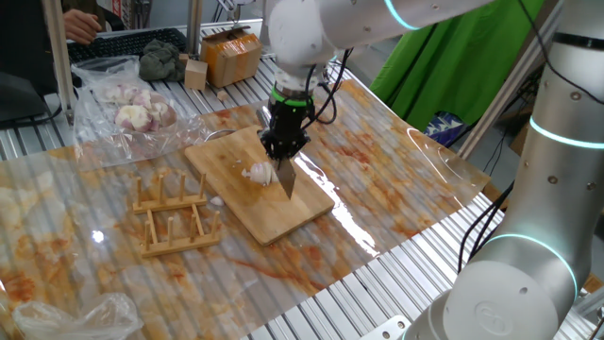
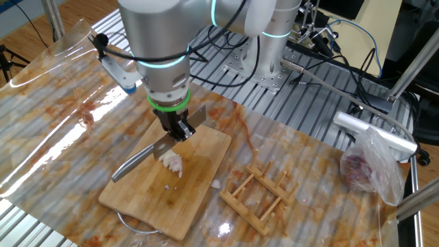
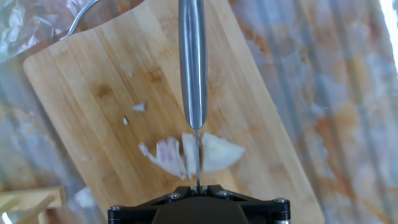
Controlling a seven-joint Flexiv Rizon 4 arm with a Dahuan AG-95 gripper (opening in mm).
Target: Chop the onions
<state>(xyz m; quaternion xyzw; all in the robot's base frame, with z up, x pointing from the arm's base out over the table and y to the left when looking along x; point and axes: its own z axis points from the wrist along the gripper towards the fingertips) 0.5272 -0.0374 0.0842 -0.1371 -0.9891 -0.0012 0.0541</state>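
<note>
Stained plastic sheeting covers the table under the cutting board (image 1: pixel 269 203).
Gripper (image 1: pixel 283 146), clenched on the knife (image 2: pixel 147 156), hangs over the onions (image 3: pixel 189 154) at board centre; rack (image 1: pixel 175 215) lower left; hand view alone shows wedges split.

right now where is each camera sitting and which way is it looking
One fixed view: sits high off a table corner, looking down across the cutting board, knife, wooden rack and bagged onions; the arm and its base show.
The other fixed view: sits high on the opposite side, facing the arm's base; same cutting board and rack, but a different bag.
Hand view: sits on the hand, looking straight down the knife at the onion; only the gripper's black edge shows.
All three share the cutting board, knife and onion.
</note>
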